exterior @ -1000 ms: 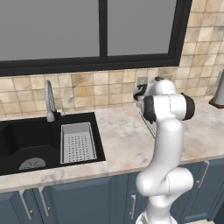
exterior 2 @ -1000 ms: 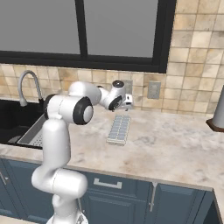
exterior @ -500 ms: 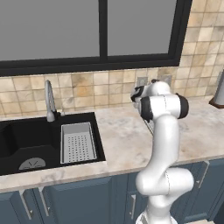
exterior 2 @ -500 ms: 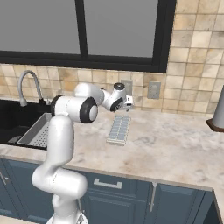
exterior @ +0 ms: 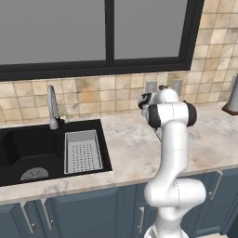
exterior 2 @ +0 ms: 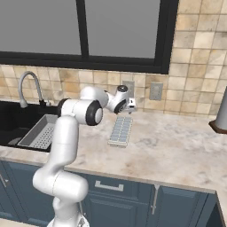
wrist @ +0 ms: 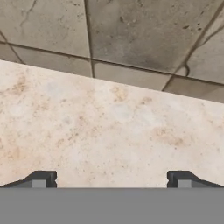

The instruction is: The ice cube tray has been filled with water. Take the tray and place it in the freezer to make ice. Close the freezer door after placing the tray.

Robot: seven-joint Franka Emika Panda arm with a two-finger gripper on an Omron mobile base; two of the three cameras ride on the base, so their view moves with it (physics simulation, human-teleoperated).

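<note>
- pale-blue cells mark your ice cube tray [exterior 2: 121, 131], lying flat on the marble counter [exterior 2: 177, 146] toward its back edge, near the tiled wall [exterior 2: 195, 84] and to the right of the sink [exterior: 28, 148].
- your gripper [exterior 2: 131, 106] hangs above the tray's far end, close to the wall, with its fingertips [wrist: 43, 179] spread wide and nothing between them.
- by my reading, you're at the very start: the tray isn't grasped, and carrying it to the freezer, setting it inside and shutting the door are all left.
- the right base view gives you the tray and the hand over it; in the left base view the arm's own body [exterior: 172, 139] stands in front of that spot, but you do get the strainer basket [exterior: 82, 151] in the sink and the faucet [exterior: 52, 104].
- the hand view gives you bare counter meeting wall tile, so the camera looks past the tray.
</note>
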